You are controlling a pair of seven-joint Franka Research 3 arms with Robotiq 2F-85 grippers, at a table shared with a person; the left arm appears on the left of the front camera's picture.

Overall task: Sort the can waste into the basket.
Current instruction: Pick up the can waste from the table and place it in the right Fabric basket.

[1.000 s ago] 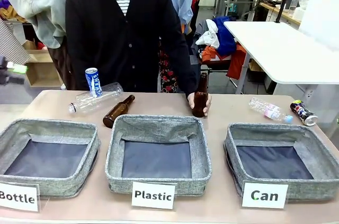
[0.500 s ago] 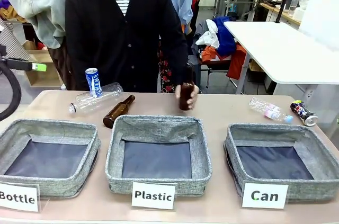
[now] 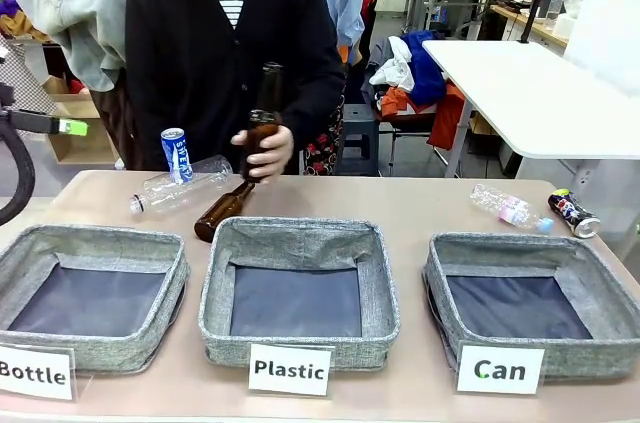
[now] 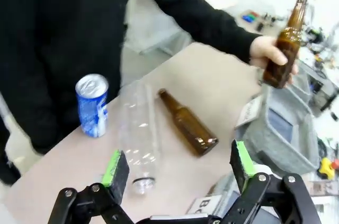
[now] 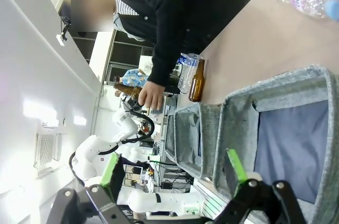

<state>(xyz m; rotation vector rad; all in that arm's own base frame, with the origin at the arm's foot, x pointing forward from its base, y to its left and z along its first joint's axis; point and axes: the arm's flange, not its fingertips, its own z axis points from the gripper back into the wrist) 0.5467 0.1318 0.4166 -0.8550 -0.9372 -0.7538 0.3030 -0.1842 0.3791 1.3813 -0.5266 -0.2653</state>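
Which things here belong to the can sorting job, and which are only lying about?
For the job: blue can, black can, Can basket.

Not for the job: large clear bottle, small clear bottle, lying brown bottle, held brown bottle, Plastic basket, Bottle basket.

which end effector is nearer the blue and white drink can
Left. The left end effector faces the blue and white drink can nearby; right end effector is far off, above a grey fabric basket.

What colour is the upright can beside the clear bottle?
The can is blue with white lettering; clearest in the left wrist view.
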